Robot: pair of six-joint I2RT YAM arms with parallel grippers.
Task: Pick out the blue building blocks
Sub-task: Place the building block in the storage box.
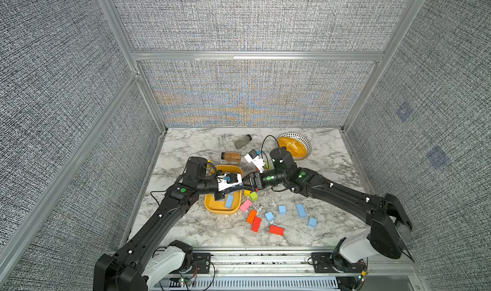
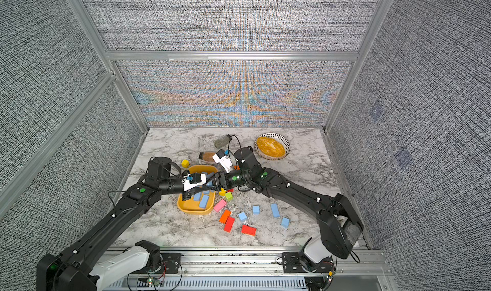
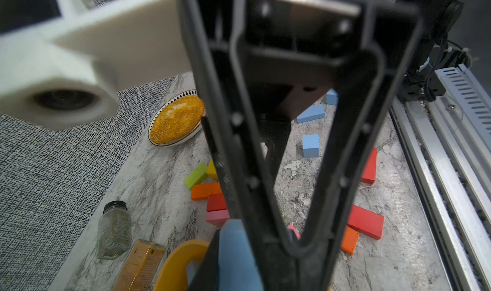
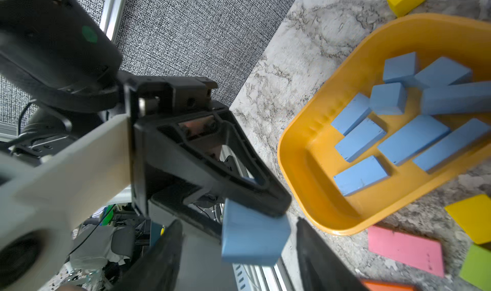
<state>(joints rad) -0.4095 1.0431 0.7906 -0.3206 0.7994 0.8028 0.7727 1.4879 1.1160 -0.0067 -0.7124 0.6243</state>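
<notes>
Over the right rim of the yellow tray (image 1: 221, 210) my two grippers meet tip to tip. The left gripper (image 3: 236, 239) is shut on a light-blue cube (image 4: 252, 236). In the right wrist view that cube hangs between the spread fingers of my right gripper (image 4: 237, 220), which is open and does not touch it. Several blue building blocks (image 4: 411, 139) lie in the tray (image 4: 300, 175). More of them lie loose on the marble, among them a cube (image 1: 269, 216), another cube (image 1: 282, 209) and a longer brick (image 1: 300, 210). In both top views the arms hide the held cube.
Red bricks (image 1: 276, 230), an orange brick (image 1: 251, 216), a pink one (image 1: 245, 205) and a green cube (image 1: 253, 196) lie right of the tray. Two spice jars (image 1: 242, 141) lie behind it, beside a bowl of yellow grain (image 1: 293, 146). A yellow cube (image 2: 185, 163) sits behind the tray.
</notes>
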